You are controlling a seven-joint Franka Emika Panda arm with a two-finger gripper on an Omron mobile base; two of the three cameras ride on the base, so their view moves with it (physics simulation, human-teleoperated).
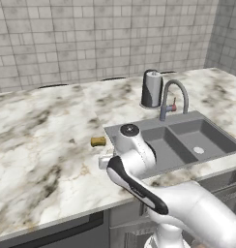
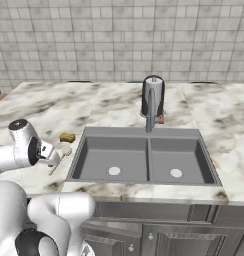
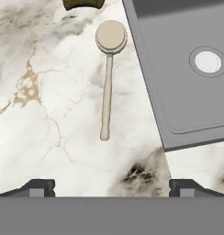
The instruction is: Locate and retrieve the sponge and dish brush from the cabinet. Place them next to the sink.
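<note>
The dish brush [image 3: 106, 92] lies flat on the marble counter just left of the sink [image 3: 150, 69], with its round head pointing towards the sponge [image 3: 84, 3]. My gripper [image 3: 112, 188] hangs open above the handle's end, with nothing between its fingers. From the base cameras, the yellow-brown sponge [image 1: 98, 141] [image 2: 67, 137] rests beside the sink's left rim [image 1: 139, 123] [image 2: 144, 131]. The brush [image 2: 64, 151] shows just under my hand. The cabinet is in view.
A dark kettle [image 1: 152, 88] [image 2: 153, 96] stands behind the sink beside the curved tap [image 1: 173, 97] [image 2: 150, 117]. Marble counter stretches wide to the left. A tiled wall closes the back. The counter's front edge is near my hand.
</note>
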